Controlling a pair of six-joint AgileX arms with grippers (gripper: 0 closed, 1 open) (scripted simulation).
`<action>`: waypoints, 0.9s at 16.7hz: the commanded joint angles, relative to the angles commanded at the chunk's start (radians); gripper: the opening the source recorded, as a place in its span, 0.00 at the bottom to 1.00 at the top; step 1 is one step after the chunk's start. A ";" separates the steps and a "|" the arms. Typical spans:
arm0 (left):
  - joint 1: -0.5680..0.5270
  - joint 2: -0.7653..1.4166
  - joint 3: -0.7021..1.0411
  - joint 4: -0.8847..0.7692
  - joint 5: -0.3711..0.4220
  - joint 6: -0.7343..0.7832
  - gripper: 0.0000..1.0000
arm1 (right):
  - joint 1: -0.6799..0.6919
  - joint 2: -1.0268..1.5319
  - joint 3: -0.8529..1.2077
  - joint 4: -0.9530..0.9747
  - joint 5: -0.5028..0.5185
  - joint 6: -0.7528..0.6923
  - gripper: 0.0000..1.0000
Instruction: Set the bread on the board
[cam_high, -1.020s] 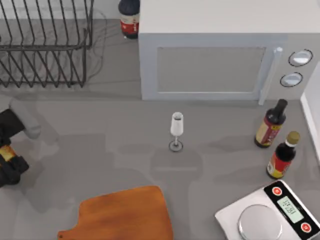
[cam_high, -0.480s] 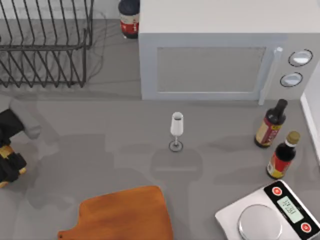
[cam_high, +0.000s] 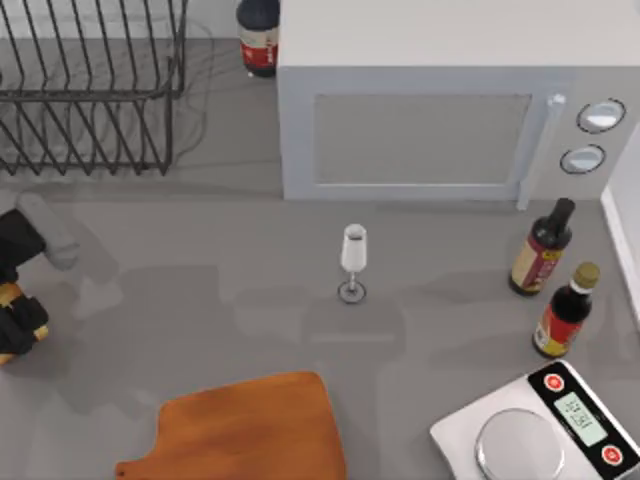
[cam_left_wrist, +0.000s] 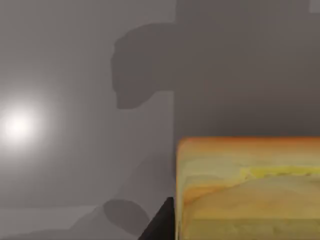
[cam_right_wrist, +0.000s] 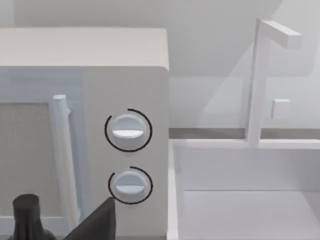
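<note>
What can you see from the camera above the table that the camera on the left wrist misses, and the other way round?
From above: the board at the near edge, a wine glass mid-table, the microwave, a dish rack, two sauce bottles, a kitchen scale, and the left gripper at the table's left edge.

Left wrist: the bread close up, golden with a toasted crust, and shadows on the table beneath.

Shared: the grey table, and a small glimpse of the bread at the left gripper.
</note>
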 joint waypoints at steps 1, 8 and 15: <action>-0.001 -0.011 0.023 -0.035 0.000 0.001 0.00 | 0.000 0.000 0.000 0.000 0.000 0.000 1.00; -0.004 -0.128 0.205 -0.344 0.000 -0.005 0.00 | 0.000 0.000 0.000 0.000 0.000 0.000 1.00; -0.009 -0.134 0.211 -0.353 -0.001 -0.014 0.00 | 0.000 0.000 0.000 0.000 0.000 0.000 1.00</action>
